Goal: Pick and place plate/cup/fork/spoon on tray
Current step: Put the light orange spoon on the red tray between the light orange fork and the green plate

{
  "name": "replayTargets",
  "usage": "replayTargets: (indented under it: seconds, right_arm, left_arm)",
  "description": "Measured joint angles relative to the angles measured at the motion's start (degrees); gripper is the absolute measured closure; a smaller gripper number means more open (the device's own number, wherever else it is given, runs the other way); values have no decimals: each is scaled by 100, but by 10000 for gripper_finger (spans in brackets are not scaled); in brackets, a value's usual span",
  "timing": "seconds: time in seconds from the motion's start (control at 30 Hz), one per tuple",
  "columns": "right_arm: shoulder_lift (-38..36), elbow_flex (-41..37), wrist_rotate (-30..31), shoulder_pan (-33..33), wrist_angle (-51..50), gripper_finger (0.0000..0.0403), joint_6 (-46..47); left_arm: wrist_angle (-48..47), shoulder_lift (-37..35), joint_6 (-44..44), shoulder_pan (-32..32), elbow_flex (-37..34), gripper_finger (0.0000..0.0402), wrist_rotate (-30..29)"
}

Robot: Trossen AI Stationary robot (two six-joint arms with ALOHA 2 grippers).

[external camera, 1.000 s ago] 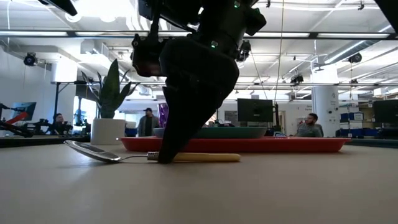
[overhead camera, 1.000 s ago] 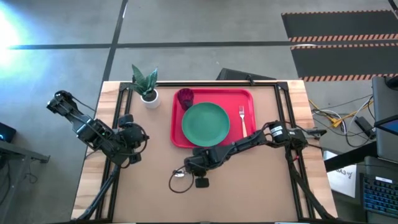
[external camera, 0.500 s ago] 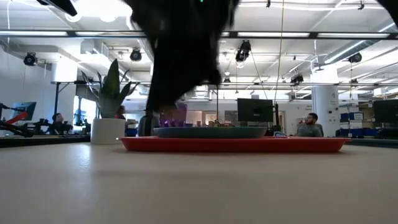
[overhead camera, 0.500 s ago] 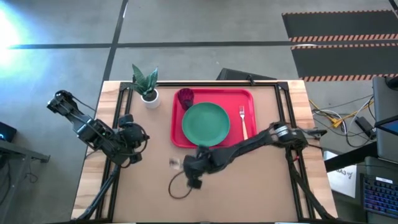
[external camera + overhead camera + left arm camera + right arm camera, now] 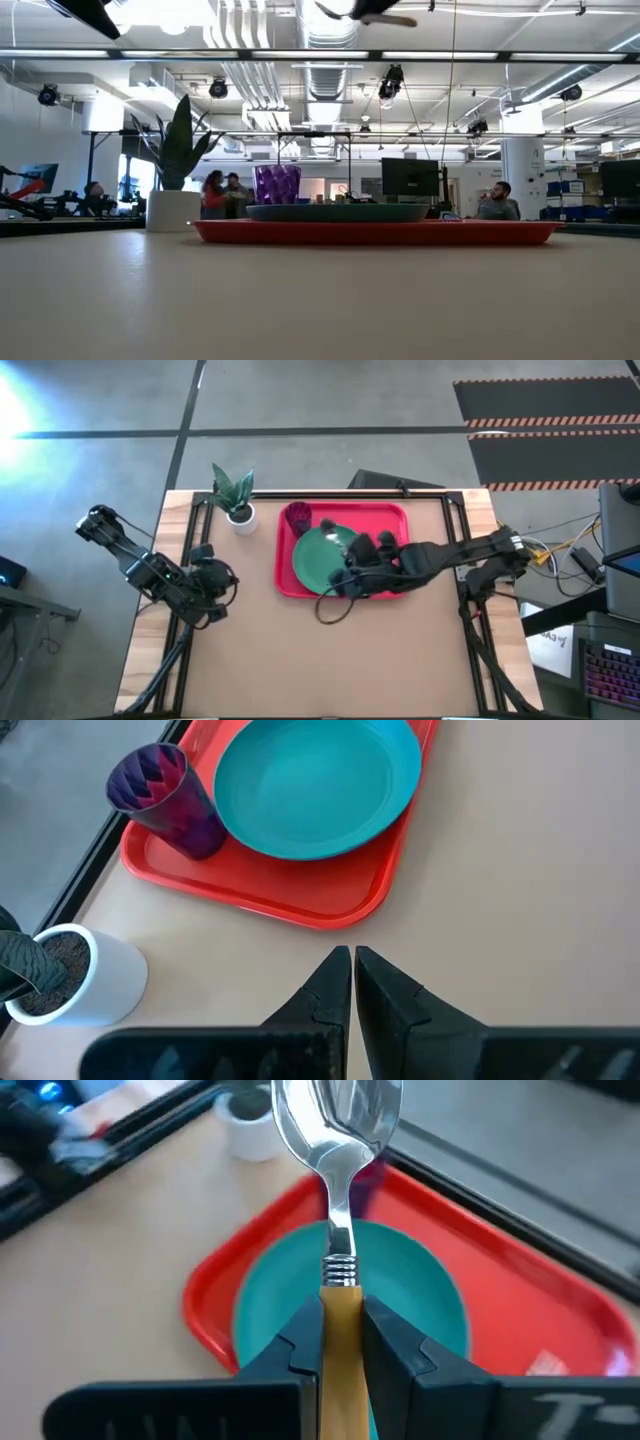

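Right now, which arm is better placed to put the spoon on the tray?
The right arm. Its pincer is shut on the spoon and is above the plate on the tray. The left pincer is shut, holds nothing, and waits beside the tray near the table's left edge.

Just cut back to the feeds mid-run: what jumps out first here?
The right end effector is clamped on the spoon by its orange-yellow handle, held above the teal plate on the red tray. The purple cup stands at the tray's corner nearest the potted plant. The left end effector waits shut beside the tray.
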Motion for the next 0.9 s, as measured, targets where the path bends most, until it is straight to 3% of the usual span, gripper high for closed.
replayTargets:
  seconds: [0.27,0.67,0.9]
  right_arm:
    - [548,-114,-32,-319,-1756,372,1937]
    - [273,-542,-606,-955,-1734,372,2496]
    - [-138,-1349,-978,-1341,-1356,372,2551]
  left_arm:
    - [5,-181,26,2,-2,402,0]
    - [11,-413,39,0,-2,402,0]
    - [11,-416,52,0,-2,402,0]
